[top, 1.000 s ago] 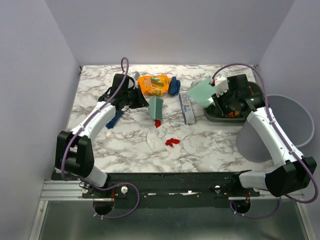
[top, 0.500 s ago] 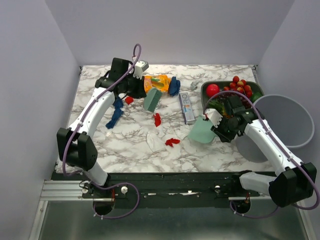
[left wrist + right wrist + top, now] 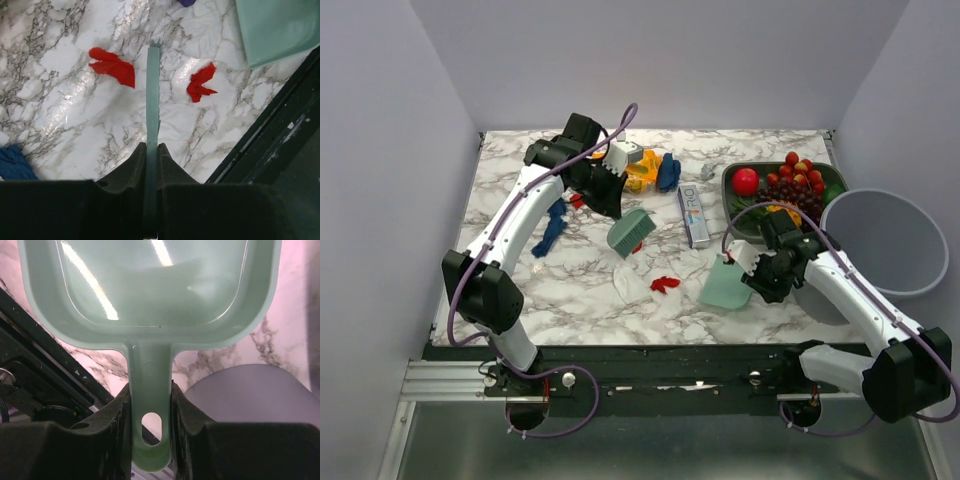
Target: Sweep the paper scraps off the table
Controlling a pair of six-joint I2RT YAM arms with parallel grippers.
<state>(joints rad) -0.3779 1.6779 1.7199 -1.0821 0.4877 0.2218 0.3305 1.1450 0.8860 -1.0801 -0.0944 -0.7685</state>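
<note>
Now my right claw (image 3: 150, 397), clamped on the dustpan (image 3: 725, 286), has lowered it to the counter (image 3: 570, 292) right of centre. My left claw (image 3: 151, 150), gripping the brush (image 3: 631, 231), has reached the red paper scraps (image 3: 665, 284) mid-frame.

From above I see the left arm (image 3: 520, 215) covering most of the bag (image 3: 643, 172), and the brush (image 3: 631, 231) hides part of a red scrap (image 3: 636, 247). My left wrist view cuts off the dustpan (image 3: 275, 25) and a blue scrap (image 3: 15, 162) at its edges; the right wrist view crops the dustpan's front lip.

Three red scraps (image 3: 665, 284), two blue scraps (image 3: 552, 227), one brush (image 3: 631, 232), one dustpan (image 3: 724, 288)
</note>
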